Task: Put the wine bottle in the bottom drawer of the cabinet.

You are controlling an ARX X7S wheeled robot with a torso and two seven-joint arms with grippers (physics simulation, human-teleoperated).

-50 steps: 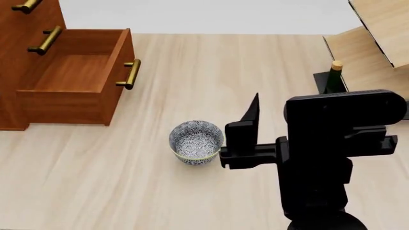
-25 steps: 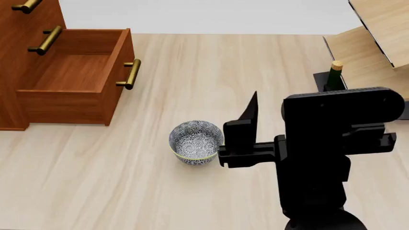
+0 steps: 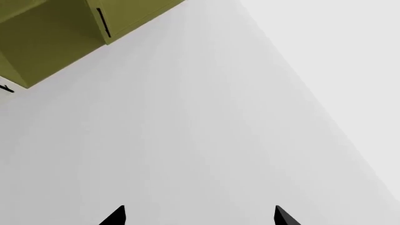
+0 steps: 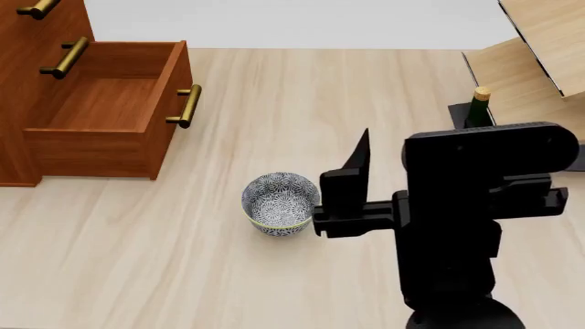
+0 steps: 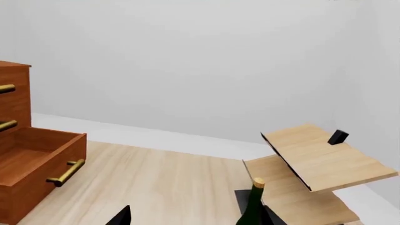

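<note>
The wine bottle stands upright by the pale rack at the right, its tan cork above my right arm. In the right wrist view the wine bottle is ahead of my right gripper, close to one fingertip; the jaws are open and empty. One right finger points up beside the bowl. The cabinet is at the far left, its bottom drawer pulled open and empty; the drawer also shows from the right wrist. My left gripper is open, facing a grey wall.
A patterned blue-and-white bowl sits on the wood floor just left of my right gripper. The pale wood rack with tilted shelves stands at the right. An olive-green cupboard shows in the left wrist view.
My right arm has edged slightly forward; the bottle, bowl and drawer have not moved.
</note>
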